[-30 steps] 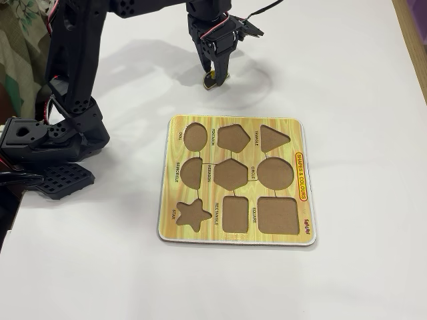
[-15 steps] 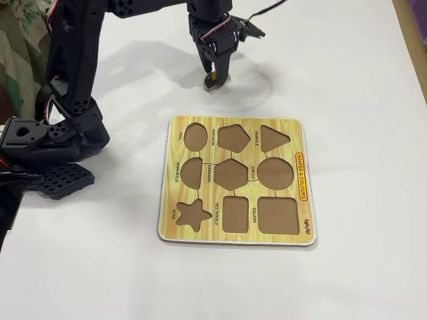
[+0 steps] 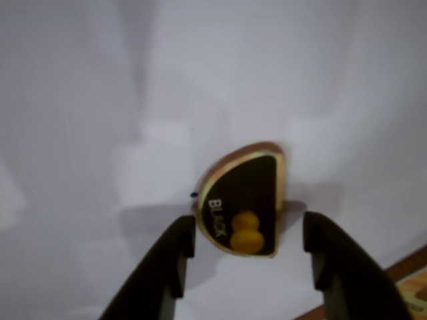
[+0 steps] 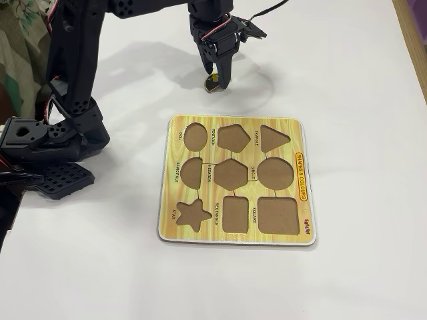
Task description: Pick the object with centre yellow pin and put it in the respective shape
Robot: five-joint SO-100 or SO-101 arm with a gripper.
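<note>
A black semicircle piece with a wooden rim, the word BLACK and a yellow pin lies on the white table. In the wrist view my gripper is open, with its two dark fingers on either side of the piece's near end and not touching it. In the fixed view the gripper points down over the piece at the top centre. The yellow shape board with empty cut-outs, among them a semicircle hole, lies in the middle of the table.
The arm's black base stands at the table's left edge. The wooden table edge shows at the top right in the fixed view. The board's corner shows at the bottom right of the wrist view.
</note>
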